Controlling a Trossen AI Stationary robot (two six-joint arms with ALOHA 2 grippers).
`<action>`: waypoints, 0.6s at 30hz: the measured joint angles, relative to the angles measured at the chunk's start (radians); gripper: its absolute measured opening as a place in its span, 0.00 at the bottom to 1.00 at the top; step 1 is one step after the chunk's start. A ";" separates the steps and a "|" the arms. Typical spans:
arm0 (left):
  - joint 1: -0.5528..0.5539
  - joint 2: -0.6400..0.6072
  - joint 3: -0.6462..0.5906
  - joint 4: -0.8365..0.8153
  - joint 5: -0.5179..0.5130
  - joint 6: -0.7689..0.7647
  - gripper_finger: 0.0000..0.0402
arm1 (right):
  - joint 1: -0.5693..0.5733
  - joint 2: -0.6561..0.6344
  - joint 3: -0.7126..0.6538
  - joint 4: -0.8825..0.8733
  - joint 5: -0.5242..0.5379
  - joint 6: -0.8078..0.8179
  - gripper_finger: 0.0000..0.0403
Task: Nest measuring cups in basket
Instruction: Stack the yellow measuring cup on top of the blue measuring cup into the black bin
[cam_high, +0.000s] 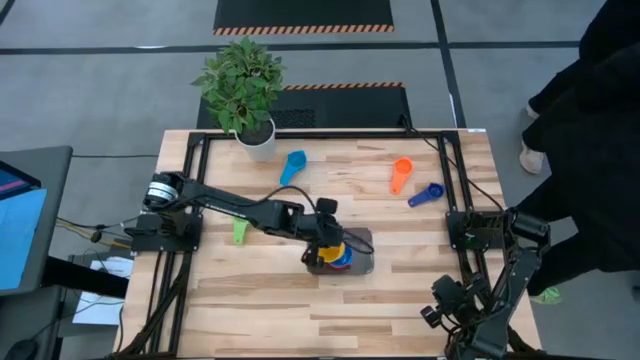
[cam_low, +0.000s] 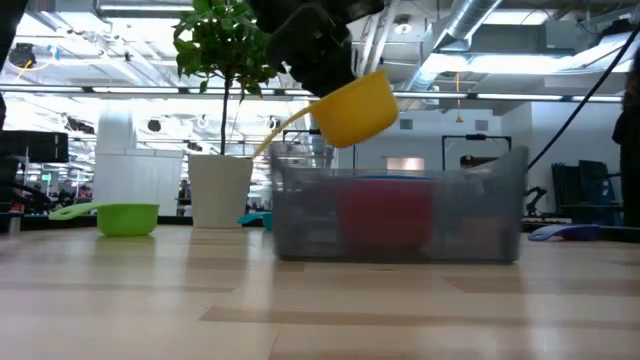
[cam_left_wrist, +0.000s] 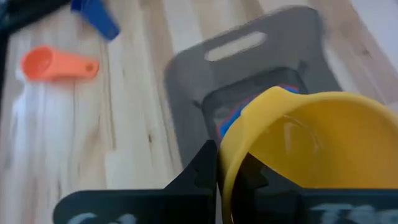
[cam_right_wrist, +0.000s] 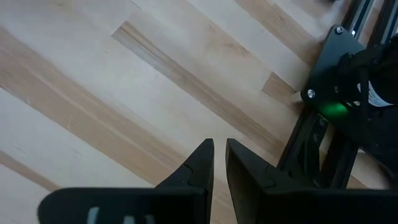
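Yellow measuring cup (cam_low: 356, 108) is clamped in left claw (cam_high: 330, 243) above grey basket (cam_low: 500, 215) (red cup (cam_low: 385, 215) inside); should be levelled, centred, lowered. Right claw (cam_right_wrist: 219, 163) nearly together, parked.

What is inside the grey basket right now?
The basket holds a red cup with a blue one in it. The yellow cup, held above by the left gripper, covers most of them, so further cups cannot be ruled out.
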 joint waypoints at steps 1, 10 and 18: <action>-0.001 0.013 0.014 0.009 0.004 0.034 0.00 | 0.000 0.000 0.000 0.000 0.000 0.000 0.16; -0.006 0.077 0.192 -0.060 -0.005 0.114 0.00 | 0.000 0.000 0.000 0.004 0.004 0.000 0.16; -0.009 0.074 0.291 -0.140 0.106 0.359 0.00 | 0.002 0.003 0.000 0.006 0.023 0.000 0.16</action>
